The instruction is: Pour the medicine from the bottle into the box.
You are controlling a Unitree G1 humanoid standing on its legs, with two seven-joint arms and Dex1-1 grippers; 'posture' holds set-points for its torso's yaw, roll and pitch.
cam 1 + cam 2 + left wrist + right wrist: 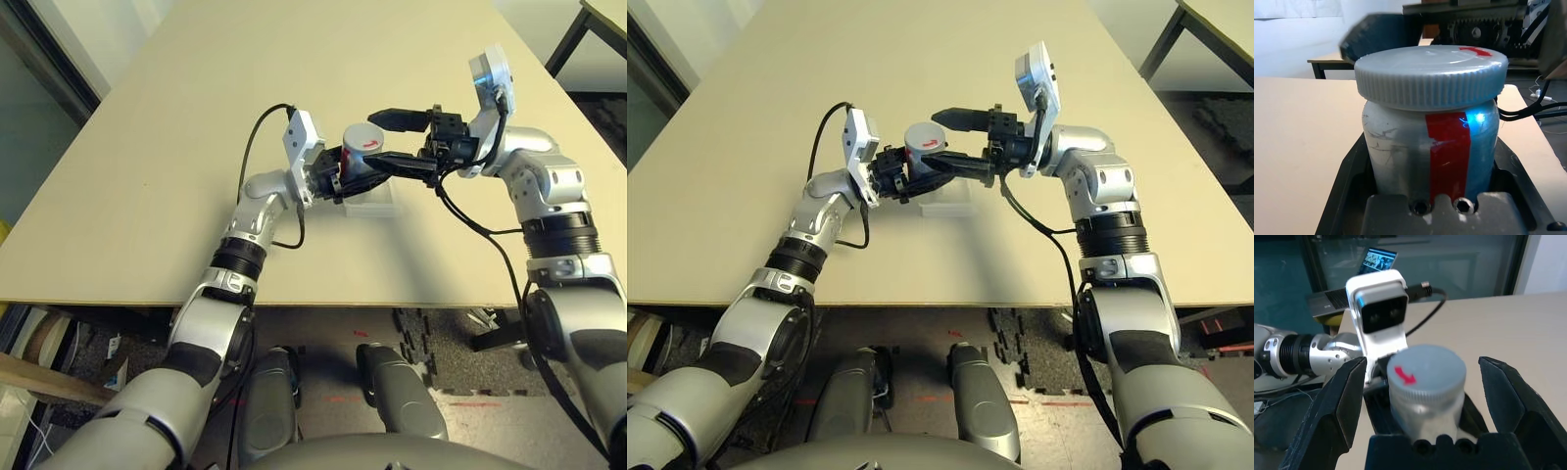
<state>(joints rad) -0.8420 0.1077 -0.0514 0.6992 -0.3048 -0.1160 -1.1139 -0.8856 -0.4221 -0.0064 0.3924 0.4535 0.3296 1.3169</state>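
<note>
The left gripper [338, 178] is clamped on the bottle [361, 157], held upright just above the box [373, 204] mid-table. From the right, the right gripper [392, 142] straddles the cap [1426, 369], fingers wide. It should centre, then pinch the cap squarely before twisting.

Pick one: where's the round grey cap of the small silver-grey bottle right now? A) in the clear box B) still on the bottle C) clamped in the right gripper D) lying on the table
B: the round grey cap sits on the small silver-grey bottle, which the left gripper holds; the right gripper stands open around the cap without gripping it.
</note>
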